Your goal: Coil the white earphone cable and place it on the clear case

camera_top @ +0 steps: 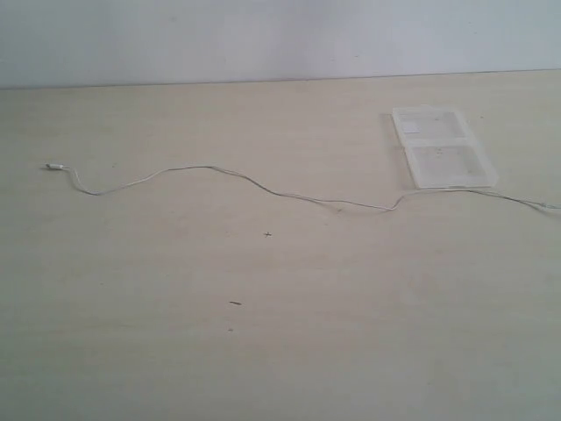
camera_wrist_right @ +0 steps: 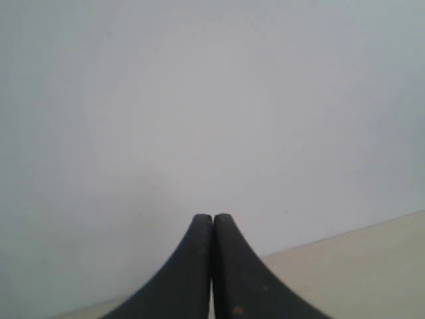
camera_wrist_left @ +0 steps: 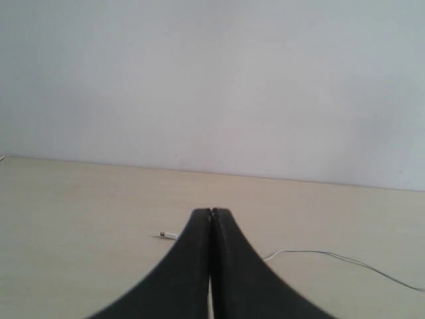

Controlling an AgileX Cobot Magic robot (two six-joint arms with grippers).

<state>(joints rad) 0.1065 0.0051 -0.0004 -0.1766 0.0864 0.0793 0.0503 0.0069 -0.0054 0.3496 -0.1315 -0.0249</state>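
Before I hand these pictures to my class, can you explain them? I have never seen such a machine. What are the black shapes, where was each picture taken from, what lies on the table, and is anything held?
This is a robot with two arms, each ending in a pincer. The wide picture comes from a camera off the arms, and no arm shows in it. It shows a pale table with a thin white earphone cable stretched out, uncoiled, and a clear case lying flat beside it. The other two pictures come from cameras on the wrists. The black shapes are the left pincer and the right pincer, both closed and holding nothing. The left camera also sees one cable end; the right sees mostly wall.
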